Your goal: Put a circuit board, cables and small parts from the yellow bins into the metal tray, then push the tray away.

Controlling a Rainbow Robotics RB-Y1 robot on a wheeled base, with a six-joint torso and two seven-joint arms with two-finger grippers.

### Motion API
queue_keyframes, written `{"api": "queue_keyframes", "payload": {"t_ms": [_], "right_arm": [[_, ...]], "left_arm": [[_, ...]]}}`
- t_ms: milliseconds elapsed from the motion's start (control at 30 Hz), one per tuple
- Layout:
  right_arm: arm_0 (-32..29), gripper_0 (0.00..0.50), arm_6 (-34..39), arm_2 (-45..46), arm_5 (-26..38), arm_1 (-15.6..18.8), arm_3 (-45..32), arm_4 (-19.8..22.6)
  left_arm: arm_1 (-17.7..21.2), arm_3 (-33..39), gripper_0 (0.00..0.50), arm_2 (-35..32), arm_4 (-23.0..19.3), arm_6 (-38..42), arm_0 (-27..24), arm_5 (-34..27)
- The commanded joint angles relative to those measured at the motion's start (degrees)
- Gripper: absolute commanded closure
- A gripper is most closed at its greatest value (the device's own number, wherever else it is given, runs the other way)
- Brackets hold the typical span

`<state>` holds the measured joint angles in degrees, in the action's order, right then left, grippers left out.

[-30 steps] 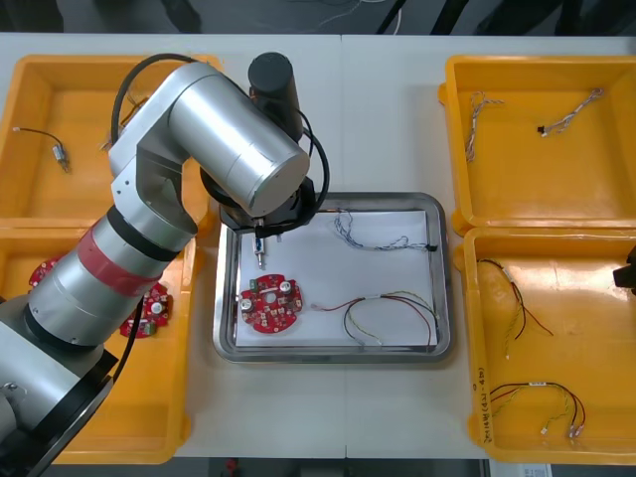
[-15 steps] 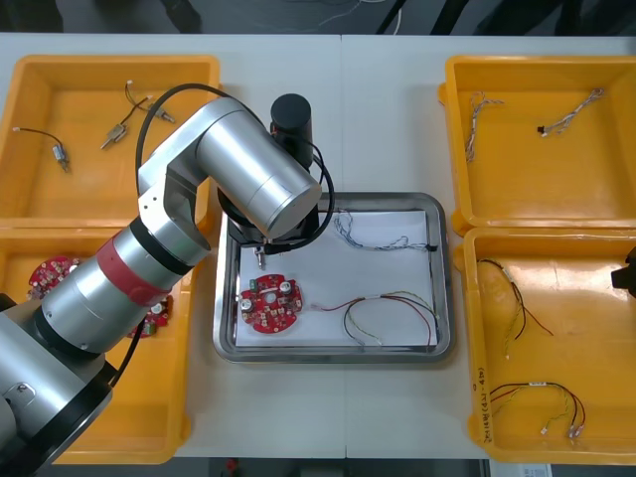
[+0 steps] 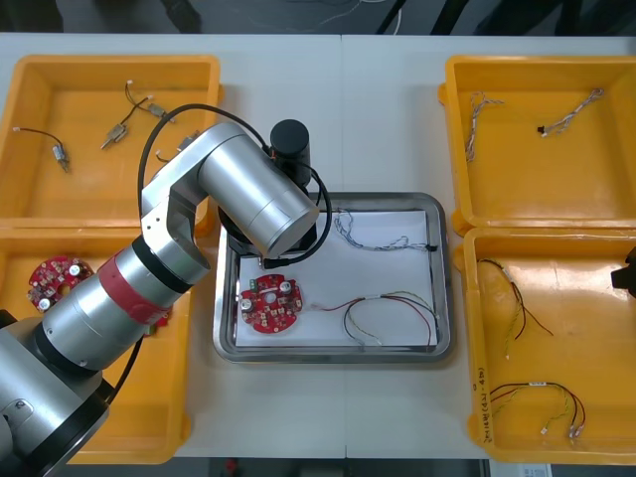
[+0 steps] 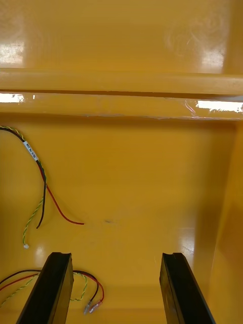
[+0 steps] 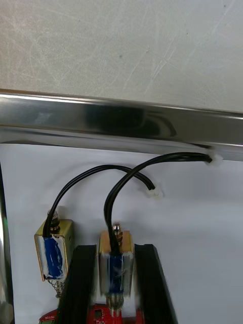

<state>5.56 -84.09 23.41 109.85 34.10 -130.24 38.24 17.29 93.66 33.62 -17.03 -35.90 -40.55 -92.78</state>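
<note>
My left fingers (image 5: pixel 147 276) are opening around a small metal part (image 5: pixel 115 258) over the 10 o'clock corner of the metal tray (image 3: pixel 328 354), near its rim. A second part (image 5: pixel 53 250) lies just beside one finger. The circuit board (image 3: pixel 270 301) sits close by at 7 o'clock. Open white floor runs toward 3 o'clock, between the blue and white cable (image 3: pixel 383 238) and the red and yellow cable (image 3: pixel 393 313). My right fingers (image 4: pixel 55 286) stand wide over a yellow bin (image 4: pixel 121 81), with the end of a cable between them.

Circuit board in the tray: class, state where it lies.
Front view: the circuit board lies in the metal tray's near-left corner, right by the left claw.
</note>
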Motion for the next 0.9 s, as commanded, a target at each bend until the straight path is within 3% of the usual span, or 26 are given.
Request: {"api": "queue_keyframes", "payload": {"t_ms": [33,500,900], "right_arm": [[-0.82,0.000,2.26,0.68,0.15,-0.44,-1.60,0.17],[-0.82,0.000,2.53,0.68,0.15,-0.35,-1.60,0.26],[-0.82,0.000,3.05,0.68,0.15,0.70,-1.68,0.17]], "left_arm": [[-1.47,1.71,0.000,1.01,0.68,5.93,0.21,0.67],[-1.38,6.01,0.000,1.01,0.68,8.39,0.21,-1.18],[0.99,8.03,0.000,-0.83,-1.07,7.87,-1.46,-5.22]]}}
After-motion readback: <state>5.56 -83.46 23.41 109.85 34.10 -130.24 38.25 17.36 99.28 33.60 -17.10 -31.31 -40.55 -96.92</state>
